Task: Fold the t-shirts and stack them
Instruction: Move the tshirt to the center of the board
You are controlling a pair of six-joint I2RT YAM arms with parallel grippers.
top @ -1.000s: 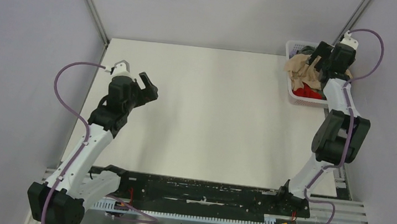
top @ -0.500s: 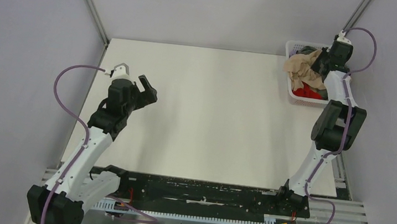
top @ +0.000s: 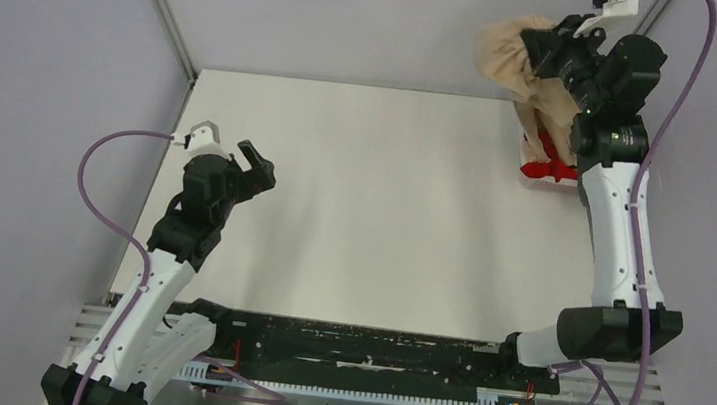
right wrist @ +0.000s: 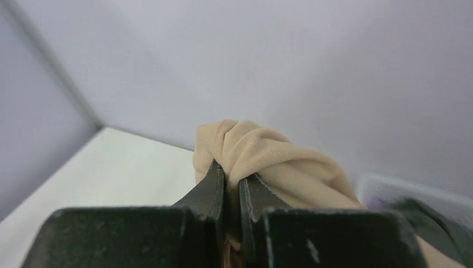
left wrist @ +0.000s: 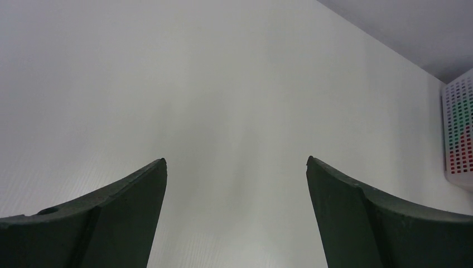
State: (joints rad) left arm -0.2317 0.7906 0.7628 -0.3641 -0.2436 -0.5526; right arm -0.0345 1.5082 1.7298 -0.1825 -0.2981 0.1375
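Lifted tan t-shirt (top: 505,59) | right jaws pinching it | left jaws wide

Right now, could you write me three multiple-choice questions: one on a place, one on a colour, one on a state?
1. Where is the basket? A) near left corner B) far right corner C) in the middle
2. What colour is the shirt in the right gripper? A) tan B) blue C) black
3. How is the left gripper? A) shut on cloth B) open, empty C) shut, empty
Answers: B, it stands at the far right; A, tan cloth fills the shut jaws; B, its jaws stand wide, nothing between.
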